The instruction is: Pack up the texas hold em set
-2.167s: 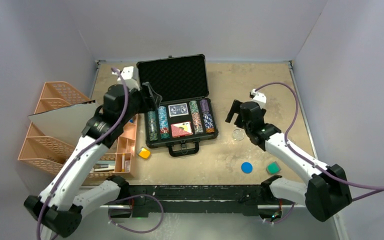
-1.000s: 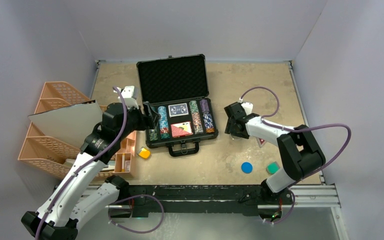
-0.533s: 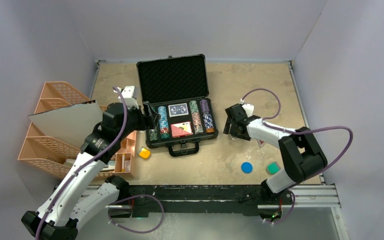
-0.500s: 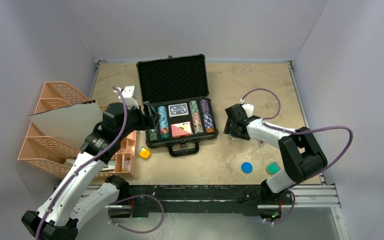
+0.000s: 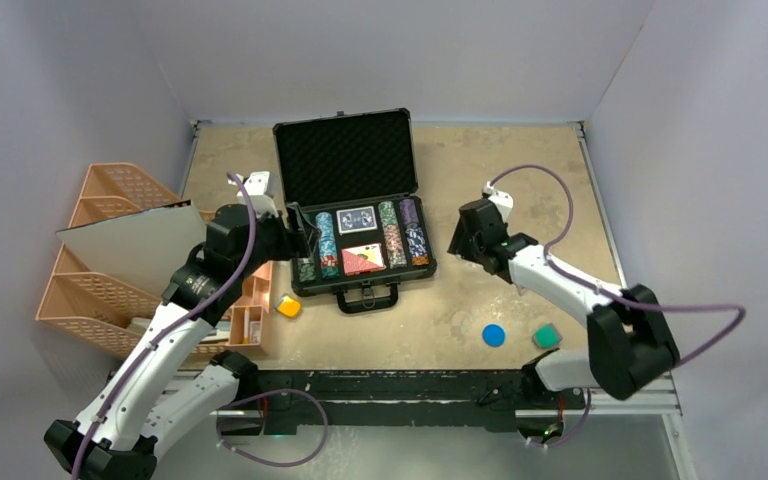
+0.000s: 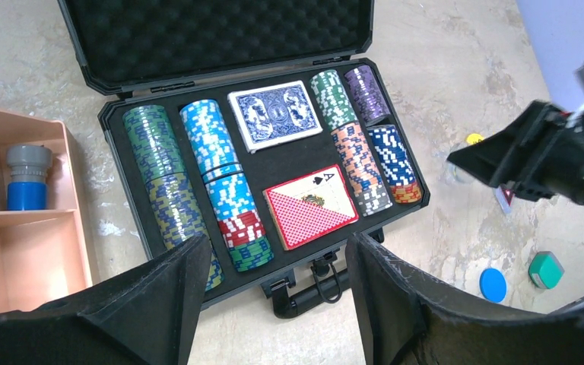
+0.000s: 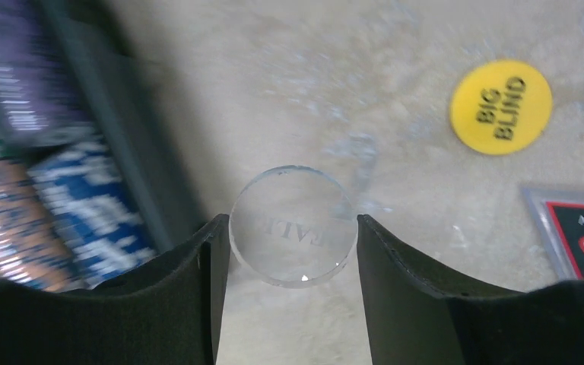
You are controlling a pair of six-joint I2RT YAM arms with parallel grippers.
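Observation:
The black briefcase (image 5: 350, 160) lies open, lid propped back; chip stacks (image 6: 217, 160), a blue deck (image 6: 274, 114) and a red deck (image 6: 312, 205) fill its foam tray. My left gripper (image 6: 277, 258) is open and empty, hovering over the case's left edge. My right gripper (image 7: 293, 228) is shut on a clear round button (image 7: 293, 224), just right of the case (image 5: 463, 240). A yellow "BIG BLIND" button (image 7: 501, 106) lies on the table beyond it. A blue button (image 5: 493, 335) lies near the front.
A small framed heart tile (image 7: 578, 228) lies right of the right gripper. A green block (image 5: 546, 336) and a yellow block (image 5: 288, 306) sit near the front. An orange organiser (image 5: 100, 260) with a blue-grey cylinder (image 6: 27, 176) stands at the left.
My right arm came down onto the clear button, closed on it, and has now lifted a little with its elbow swung out right. The left arm lowered earlier and now holds still.

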